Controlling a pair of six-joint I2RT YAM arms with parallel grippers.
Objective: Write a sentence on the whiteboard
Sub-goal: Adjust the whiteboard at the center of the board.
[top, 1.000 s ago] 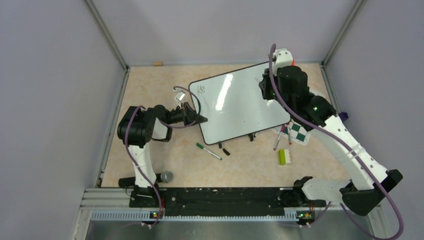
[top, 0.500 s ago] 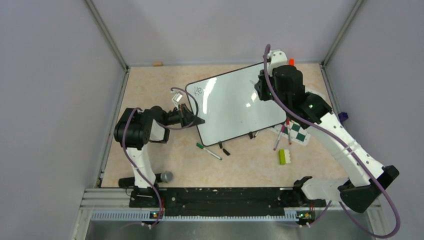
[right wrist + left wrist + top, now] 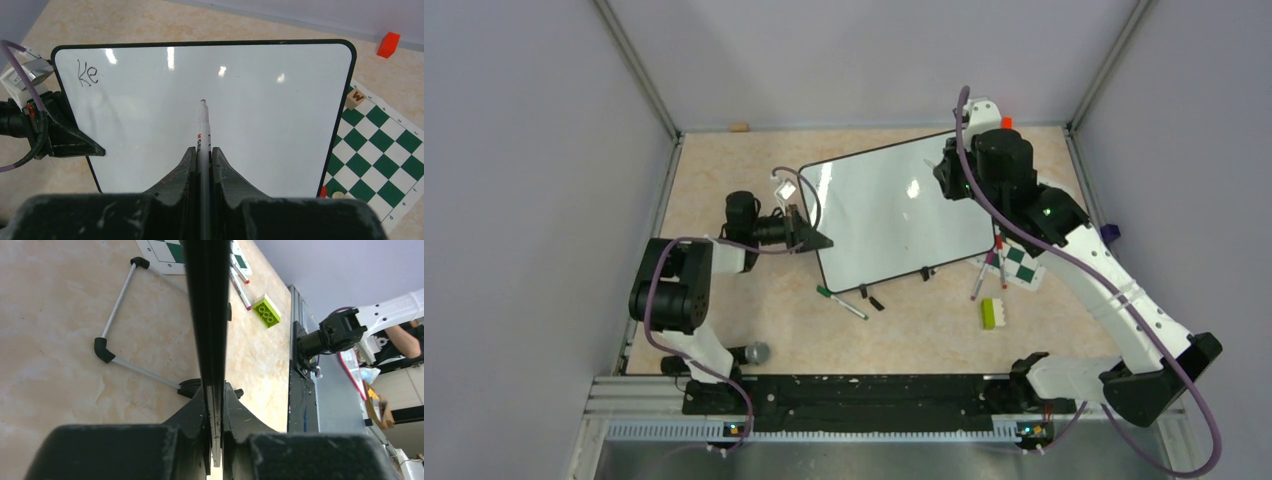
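Observation:
The whiteboard (image 3: 894, 215) lies tilted on the table; in the right wrist view (image 3: 260, 100) its face fills the middle of the frame. Only the dark letters "Ke" of the sentence (image 3: 86, 75) show, in the board's top left corner. My left gripper (image 3: 819, 242) is shut on the board's left edge, which the left wrist view (image 3: 207, 315) shows edge-on between the jaws; this gripper also shows in the right wrist view (image 3: 92, 149). My right gripper (image 3: 948, 176) is shut on a white marker (image 3: 202, 130) over the middle of the board. Its tip does not touch the board.
A green marker (image 3: 841, 303) and a black cap (image 3: 876, 303) lie in front of the board. A lime brick (image 3: 989, 313), loose markers (image 3: 980, 275) and a green-and-white chess mat (image 3: 1022, 265) lie at the right. A red cube (image 3: 388, 44) sits behind the board.
The left arm's elbow has swung out to the left while its gripper stays on the board's edge. The board has shifted slightly. The right gripper has moved a little left with the marker.

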